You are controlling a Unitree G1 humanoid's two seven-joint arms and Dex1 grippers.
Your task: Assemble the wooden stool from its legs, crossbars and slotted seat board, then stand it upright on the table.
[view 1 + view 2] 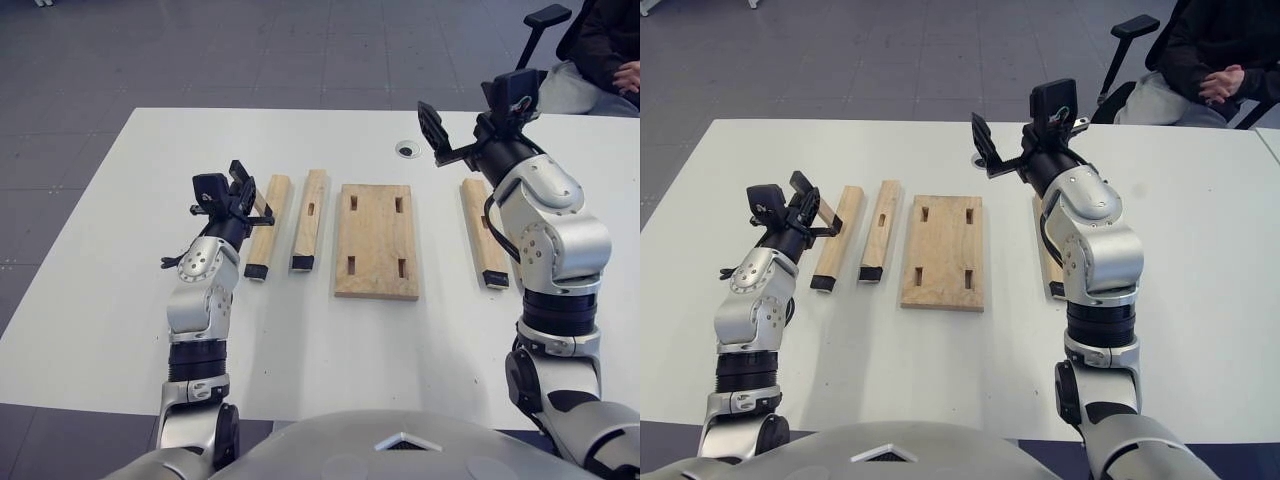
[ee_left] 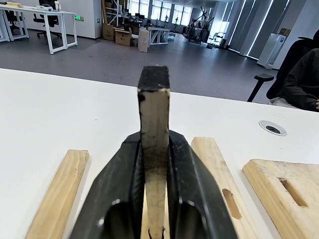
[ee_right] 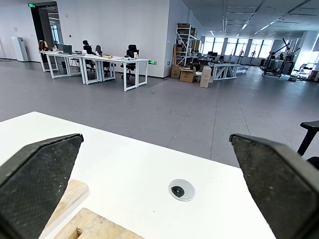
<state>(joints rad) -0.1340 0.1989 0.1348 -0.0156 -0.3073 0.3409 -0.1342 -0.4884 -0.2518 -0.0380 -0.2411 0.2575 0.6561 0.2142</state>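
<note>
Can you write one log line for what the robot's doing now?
left end effector: shut on wooden bar | right end effector: open | seat board: lying flat

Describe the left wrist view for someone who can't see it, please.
Two black fingers clamp a wooden bar with a black end, seen close up. On the white table lie a plain slat, a slotted slat and the slotted seat board.

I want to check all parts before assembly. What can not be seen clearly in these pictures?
Wooden piece in the left gripper: in the left wrist view the gripper covers its near part, so its length and slots cannot be told.
Leg beside the right arm: in both eye views the arm hides part of it.
Seat board: in the left wrist view the picture's edge cuts it off.
</note>
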